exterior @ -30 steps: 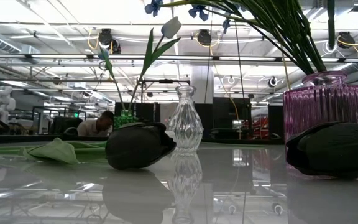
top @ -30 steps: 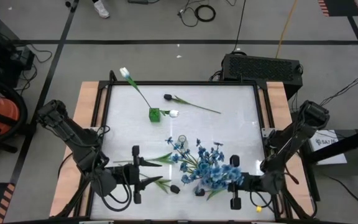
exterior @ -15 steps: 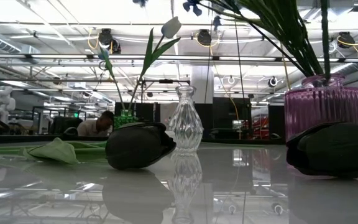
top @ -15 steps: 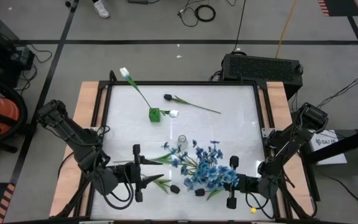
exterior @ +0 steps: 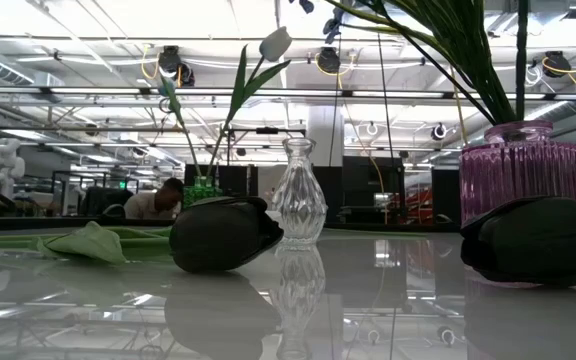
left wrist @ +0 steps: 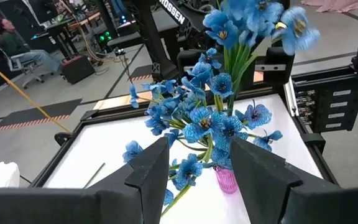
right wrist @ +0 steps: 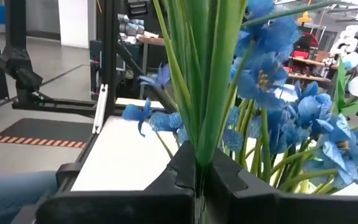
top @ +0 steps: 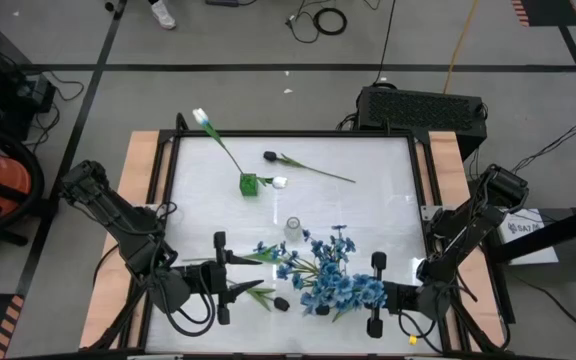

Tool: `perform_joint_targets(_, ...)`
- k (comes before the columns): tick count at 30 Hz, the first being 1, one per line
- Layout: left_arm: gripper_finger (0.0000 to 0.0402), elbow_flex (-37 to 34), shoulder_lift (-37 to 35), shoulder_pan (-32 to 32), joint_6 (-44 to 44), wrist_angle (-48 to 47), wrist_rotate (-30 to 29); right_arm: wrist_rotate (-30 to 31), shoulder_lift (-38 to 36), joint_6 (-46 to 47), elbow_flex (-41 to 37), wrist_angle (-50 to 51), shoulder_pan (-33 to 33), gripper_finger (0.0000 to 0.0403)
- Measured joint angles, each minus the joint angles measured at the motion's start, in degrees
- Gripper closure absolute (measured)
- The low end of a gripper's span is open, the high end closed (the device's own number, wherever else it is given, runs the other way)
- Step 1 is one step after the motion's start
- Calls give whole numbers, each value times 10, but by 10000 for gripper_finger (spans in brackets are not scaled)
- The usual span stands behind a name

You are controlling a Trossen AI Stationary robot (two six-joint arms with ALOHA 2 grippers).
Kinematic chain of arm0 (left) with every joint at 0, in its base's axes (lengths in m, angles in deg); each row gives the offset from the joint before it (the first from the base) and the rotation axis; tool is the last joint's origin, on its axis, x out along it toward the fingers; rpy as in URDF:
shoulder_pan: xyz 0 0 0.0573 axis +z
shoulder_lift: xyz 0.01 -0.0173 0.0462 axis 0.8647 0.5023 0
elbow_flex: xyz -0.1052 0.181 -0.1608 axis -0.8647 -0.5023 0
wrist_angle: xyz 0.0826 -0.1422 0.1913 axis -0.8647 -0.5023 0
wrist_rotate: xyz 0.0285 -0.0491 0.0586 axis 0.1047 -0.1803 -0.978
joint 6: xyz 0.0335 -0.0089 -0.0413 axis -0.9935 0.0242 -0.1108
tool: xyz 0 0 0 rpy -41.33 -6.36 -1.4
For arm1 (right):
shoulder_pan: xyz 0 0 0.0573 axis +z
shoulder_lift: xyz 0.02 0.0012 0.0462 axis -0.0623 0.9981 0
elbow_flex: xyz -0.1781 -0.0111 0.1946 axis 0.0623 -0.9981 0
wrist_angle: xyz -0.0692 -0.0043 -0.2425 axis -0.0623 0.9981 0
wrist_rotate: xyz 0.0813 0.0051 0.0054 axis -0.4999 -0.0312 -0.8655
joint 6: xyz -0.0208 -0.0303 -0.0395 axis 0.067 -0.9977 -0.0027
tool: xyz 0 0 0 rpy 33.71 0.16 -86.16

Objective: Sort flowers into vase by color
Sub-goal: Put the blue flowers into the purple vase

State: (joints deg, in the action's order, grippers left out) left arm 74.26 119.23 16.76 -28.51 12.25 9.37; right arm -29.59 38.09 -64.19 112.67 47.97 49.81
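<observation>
Starting at the left of the overhead shot: the left pincer (top: pixel 220 281) sits at the lower left of the white bench (top: pixel 368 160), parted about halfway with nothing in it, so it's just waiting.

Near it lie two loose black tulip buds on leafy green stems (top: pixel 281 302). A third black bud (top: pixel 270 156) lies upper centre. Two white tulips (top: pixel 200 116) stand in a small green vase (top: pixel 249 183) upper left of centre, and a small clear glass bud vase (top: pixel 292 226) stands empty mid-bench.

Right of that is the big bunch of blue flower sprays (top: pixel 333 275) in a ribbed pink glass vase (exterior: pixel 520 187). The right pincer (top: pixel 376 292), lower right, is clamped tight on a green stem (right wrist: pixel 199 118) of that bunch.

My worry is that the bunch is top-heavy and tangled. Pull or push that stem sideways and the pink vase could tip, or neighbouring sprays get dragged out. It might also sweep into the clear vase nearby.

Hard to see: from above, blooms hide the pink vase completely. I can't tell whether the gripped stem is seated inside it. The low view cuts the blooms off at the top.
</observation>
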Motion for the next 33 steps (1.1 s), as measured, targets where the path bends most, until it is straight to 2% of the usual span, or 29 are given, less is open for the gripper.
perform_joint_targets(8, 223, 0, 0, 0, 0, 0, 2, 1, 0, -19, 0, -10, 6, 401)
perform_joint_targets(14, 223, 0, 0, 0, 0, 0, 3, 44, -1, -65, 0, -29, 29, 401)
perform_joint_targets(33, 223, 0, 0, 0, 0, 0, 3, 43, 12, 26, 0, 21, 6, 391)
